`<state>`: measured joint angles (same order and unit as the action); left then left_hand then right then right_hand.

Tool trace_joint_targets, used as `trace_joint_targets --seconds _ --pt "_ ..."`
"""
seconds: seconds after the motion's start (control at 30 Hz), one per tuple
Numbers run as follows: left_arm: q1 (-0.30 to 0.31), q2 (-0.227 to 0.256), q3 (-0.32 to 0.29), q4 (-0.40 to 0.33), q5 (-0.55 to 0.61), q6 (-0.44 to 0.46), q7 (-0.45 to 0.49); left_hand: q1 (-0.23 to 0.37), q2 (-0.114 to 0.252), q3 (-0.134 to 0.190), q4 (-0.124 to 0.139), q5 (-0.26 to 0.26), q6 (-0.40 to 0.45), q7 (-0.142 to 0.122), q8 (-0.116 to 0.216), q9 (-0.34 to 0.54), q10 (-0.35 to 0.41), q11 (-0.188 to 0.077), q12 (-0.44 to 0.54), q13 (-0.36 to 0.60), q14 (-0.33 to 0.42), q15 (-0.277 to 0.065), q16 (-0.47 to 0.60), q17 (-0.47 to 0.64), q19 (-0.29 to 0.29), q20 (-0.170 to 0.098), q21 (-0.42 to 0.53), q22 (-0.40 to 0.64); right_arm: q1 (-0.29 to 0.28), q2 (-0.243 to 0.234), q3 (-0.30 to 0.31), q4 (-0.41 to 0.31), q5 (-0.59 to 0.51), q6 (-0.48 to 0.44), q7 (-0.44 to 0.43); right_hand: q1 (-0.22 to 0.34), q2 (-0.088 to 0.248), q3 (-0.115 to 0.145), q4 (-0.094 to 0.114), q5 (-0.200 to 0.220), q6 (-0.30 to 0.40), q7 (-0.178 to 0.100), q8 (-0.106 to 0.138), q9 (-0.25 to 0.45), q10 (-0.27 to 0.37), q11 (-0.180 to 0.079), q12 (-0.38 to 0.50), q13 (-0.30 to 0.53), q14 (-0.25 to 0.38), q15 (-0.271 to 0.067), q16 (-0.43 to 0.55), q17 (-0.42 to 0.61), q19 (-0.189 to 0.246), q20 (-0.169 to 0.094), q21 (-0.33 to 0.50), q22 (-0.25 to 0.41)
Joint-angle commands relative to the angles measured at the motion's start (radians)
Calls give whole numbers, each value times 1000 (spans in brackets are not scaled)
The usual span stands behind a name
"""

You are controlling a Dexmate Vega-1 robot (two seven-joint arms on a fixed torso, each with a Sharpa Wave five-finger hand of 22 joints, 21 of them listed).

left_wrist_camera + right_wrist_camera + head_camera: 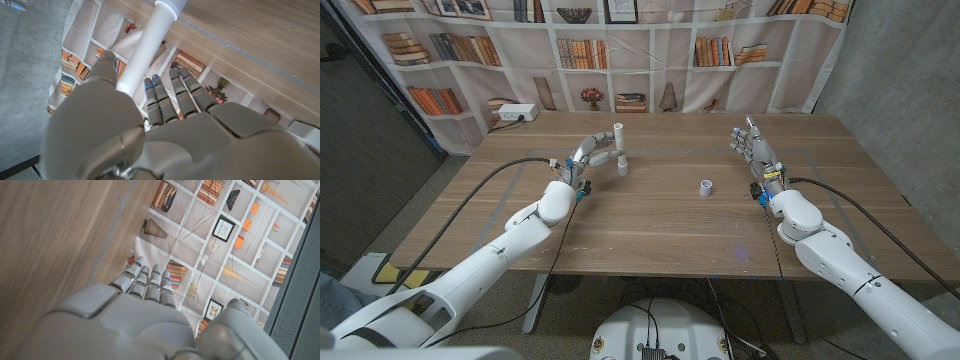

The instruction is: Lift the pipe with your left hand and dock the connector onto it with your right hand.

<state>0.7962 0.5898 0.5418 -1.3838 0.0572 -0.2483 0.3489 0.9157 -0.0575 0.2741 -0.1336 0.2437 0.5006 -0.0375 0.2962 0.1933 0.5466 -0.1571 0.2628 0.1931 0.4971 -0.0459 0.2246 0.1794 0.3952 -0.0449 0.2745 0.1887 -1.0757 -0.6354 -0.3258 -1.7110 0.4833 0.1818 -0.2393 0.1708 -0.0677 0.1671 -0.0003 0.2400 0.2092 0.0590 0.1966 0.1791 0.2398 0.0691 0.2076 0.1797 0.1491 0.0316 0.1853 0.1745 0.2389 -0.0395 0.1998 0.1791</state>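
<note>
Nearest on the wooden surface [650, 235]: bare boards between the two forearms, nothing to clear.

Further out, at mid-depth: the small white connector [706, 187], standing free on the boards, well apart from either arm, roughly between them and closer to the right side. Untouched, not yet needed.

Beyond that, to the left: the left robot hand [588, 157], fingers [160, 100] stretched alongside the white pipe [619, 141], thumb on the opposite side. Pipe upright, foot fitted into a short white stub on the boards; contact between thumb and pipe hard to confirm from the wrist view, so grip judged as closing rather than secure, nothing yet carried.

To do this step well: close around the pipe's middle, not the top, leaving the upper end exposed for docking. Squeeze from both sides evenly to avoid tipping a tall, narrow, light piece. Lift straight up, no sideways drag. Hold vertical and steady once raised.

At the same depth on the right: the right robot hand [752, 150], released, fingers straight and apart, empty, well away from the connector. Best left parked until the pipe is up, then brought back toward the connector.
</note>
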Motion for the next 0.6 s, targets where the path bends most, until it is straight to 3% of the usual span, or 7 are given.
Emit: trace_joint_targets --seconds 0.03,0.4,0.6 --pt "-7 -5 17 11 29 19 36 13 12 10 0 -9 28 1 9 4 43 -7 10 5 33 -87 10 5 13 -42 6 3 -1 -5 -3 -9 -2 -13 -2 14 1 3 -7 -2 11 -1 8 6 11 -2 8 1 8 1 7 4 7 -6 4 2" --pt "-34 -14 42 43 42 24 25 20 19 12 3 -17 47 -1 9 4 51 -3 4 5 41 -89 5 5 17 -43 6 3 -12 -14 1 -23 1 -27 -5 21 5 5 -11 -4 16 -1 7 6 19 -2 10 1 15 1 7 4 13 -7 6 3" --pt "-32 -26 45 54 43 33 46 26 33 15 8 -27 91 -6 17 3 87 -12 5 6 81 -99 11 5 45 -47 15 4 -14 -14 1 -24 2 -28 -6 23 6 5 -12 -6 17 -2 7 6 23 -1 11 1 16 0 6 4 14 -6 6 3"
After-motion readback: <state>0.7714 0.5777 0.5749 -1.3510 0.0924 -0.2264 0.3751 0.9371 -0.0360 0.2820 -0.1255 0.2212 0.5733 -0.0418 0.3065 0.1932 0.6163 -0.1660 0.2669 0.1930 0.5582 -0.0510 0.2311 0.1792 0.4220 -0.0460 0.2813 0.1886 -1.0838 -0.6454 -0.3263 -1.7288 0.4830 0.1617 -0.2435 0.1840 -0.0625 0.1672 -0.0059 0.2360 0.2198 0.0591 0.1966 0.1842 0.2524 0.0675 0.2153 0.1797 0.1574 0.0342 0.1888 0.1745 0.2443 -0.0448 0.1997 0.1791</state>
